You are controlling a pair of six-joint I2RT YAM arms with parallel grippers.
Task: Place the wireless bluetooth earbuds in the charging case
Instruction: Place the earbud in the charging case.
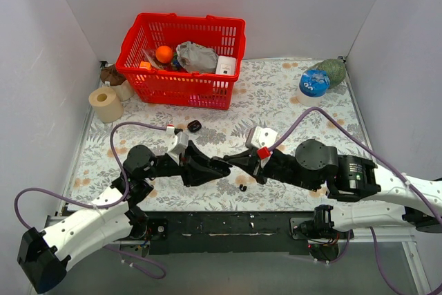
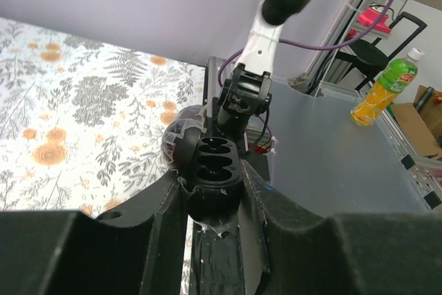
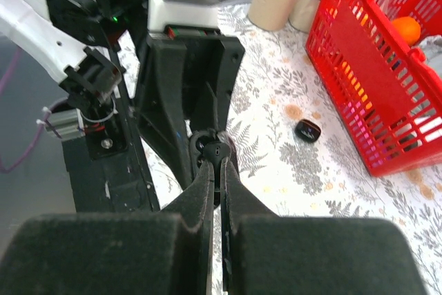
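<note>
The black charging case (image 2: 213, 159) lies open between the pads of my left gripper (image 2: 211, 183), which is shut on it; its dark sockets face up and its lid (image 2: 180, 141) hangs to the left. My right gripper (image 3: 216, 166) is shut on one tiny black earbud (image 3: 218, 148), held right at the case's sockets. In the top view both grippers meet tip to tip at the table's near middle, left gripper (image 1: 221, 168) and right gripper (image 1: 233, 163). A second tiny black earbud (image 1: 242, 187) lies on the floral cloth just in front of them.
A larger black rounded piece (image 1: 195, 126) lies on the cloth behind the left arm, also in the right wrist view (image 3: 308, 130). A red basket (image 1: 181, 88) of items stands at the back, a paper roll (image 1: 106, 104) at back left, a blue-capped object (image 1: 314, 83) at back right.
</note>
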